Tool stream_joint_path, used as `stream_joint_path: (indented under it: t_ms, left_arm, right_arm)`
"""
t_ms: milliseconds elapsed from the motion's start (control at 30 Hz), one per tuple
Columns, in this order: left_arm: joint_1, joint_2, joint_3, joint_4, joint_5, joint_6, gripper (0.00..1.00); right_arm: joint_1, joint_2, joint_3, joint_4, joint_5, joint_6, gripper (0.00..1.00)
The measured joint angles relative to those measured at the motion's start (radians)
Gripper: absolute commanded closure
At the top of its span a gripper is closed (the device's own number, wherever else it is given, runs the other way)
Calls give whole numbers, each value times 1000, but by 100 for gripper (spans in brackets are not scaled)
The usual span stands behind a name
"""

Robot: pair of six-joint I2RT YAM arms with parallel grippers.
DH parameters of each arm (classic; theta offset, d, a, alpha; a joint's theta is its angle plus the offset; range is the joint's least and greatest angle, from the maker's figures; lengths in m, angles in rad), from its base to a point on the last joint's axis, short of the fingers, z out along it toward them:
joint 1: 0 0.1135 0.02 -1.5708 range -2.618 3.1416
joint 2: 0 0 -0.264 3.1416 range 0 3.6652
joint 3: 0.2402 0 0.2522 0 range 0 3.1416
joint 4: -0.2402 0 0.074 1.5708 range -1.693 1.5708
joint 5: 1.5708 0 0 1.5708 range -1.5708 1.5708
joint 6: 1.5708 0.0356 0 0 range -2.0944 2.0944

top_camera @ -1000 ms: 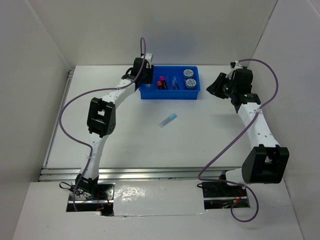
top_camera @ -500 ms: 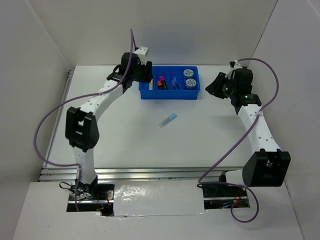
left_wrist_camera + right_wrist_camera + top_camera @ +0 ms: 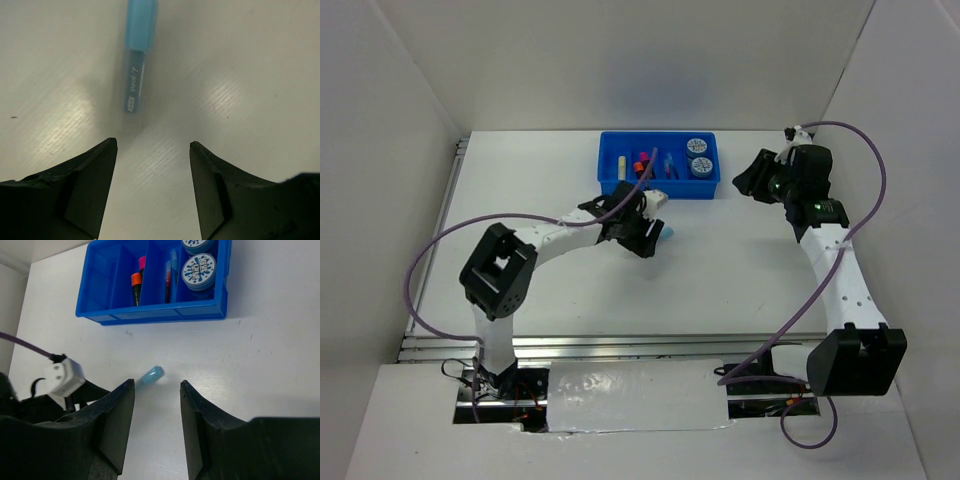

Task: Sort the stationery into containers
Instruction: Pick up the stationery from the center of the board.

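The light blue marker (image 3: 135, 55) lay alone on the counter (image 3: 240, 75), on the near side of the blue tray (image 3: 658, 190), touching nothing. The left tool (image 3: 153, 145) hung just short of it, fingers spread, the marker beyond their tips. The right tool (image 3: 156, 385), also spread and holding nothing, hung off the tray's right end.

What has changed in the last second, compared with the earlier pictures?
The left gripper moved from the left end of the blue tray toward the arm bases, to the light blue marker on the table; fingers open, holding nothing. Marker, tray and right gripper stayed put.
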Motion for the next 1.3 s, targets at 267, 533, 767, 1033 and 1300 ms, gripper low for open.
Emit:
stream_joint_path:
  t_ms: [267, 533, 767, 1033, 1300]
  left_arm:
    - [-57, 157, 153, -42, -47, 25, 28]
    - [-57, 246, 223, -42, -106, 40, 11]
    - [-56, 278, 237, -47, -111, 74, 24]
    - [-56, 278, 224, -37, -91, 75, 64]
    - [-47, 210, 196, -75, -102, 23, 71]
  right_arm:
    - [0, -23, -13, -18, 1, -25, 20]
    - [0, -26, -14, -26, 14, -47, 0]
    - [0, -36, -27, -30, 24, -53, 0]
    - [-11, -43, -27, -29, 27, -62, 0]
    - [-56, -63, -53, -28, 50, -50, 0]
